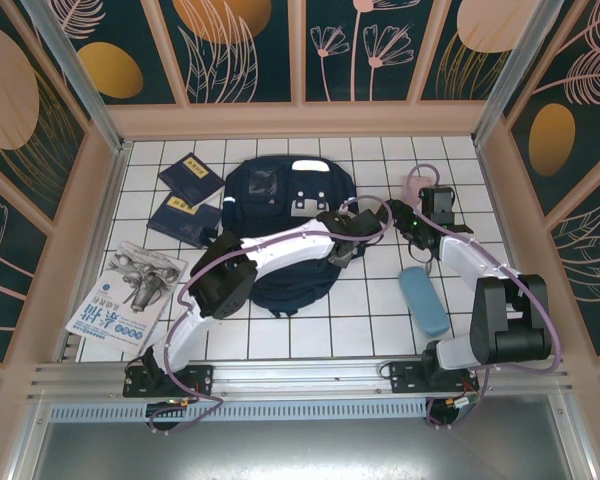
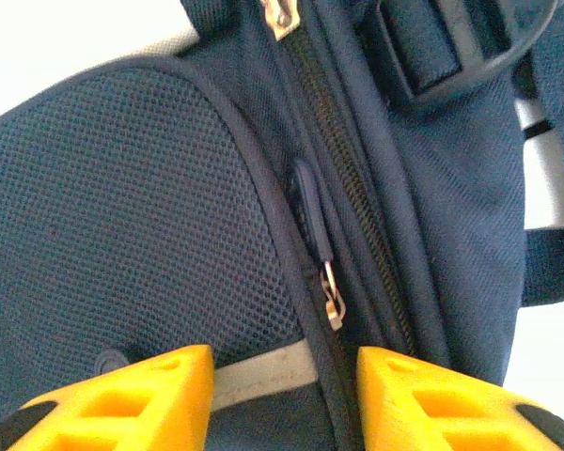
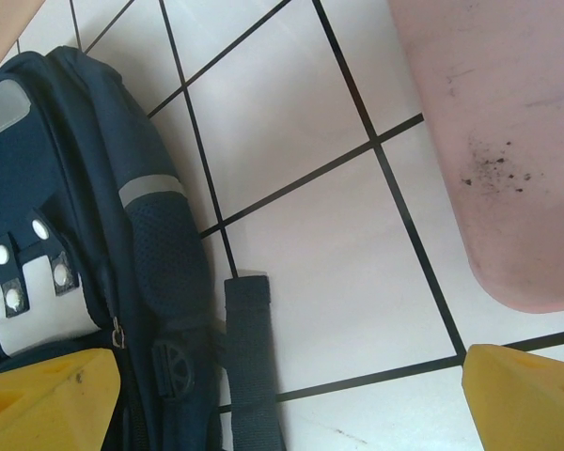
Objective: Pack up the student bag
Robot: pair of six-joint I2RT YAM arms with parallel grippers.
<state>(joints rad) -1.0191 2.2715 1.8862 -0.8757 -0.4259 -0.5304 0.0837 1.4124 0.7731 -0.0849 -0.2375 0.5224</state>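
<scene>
The student bag, a dark navy backpack with white stripes and a grey patch, lies flat on the tiled table, at its middle towards the back. My left gripper hangs over the bag's right side. In the left wrist view the left gripper is open, its yellow fingertips straddling the bag's seam. A metal zipper pull lies just beyond them, not gripped. My right gripper stands wide open over bare tile right of the bag, near a loose black strap.
Two navy booklets lie left of the bag, with a magazine at the front left. A blue pencil case rests right of centre. A pink flat object lies on the table close to the right gripper.
</scene>
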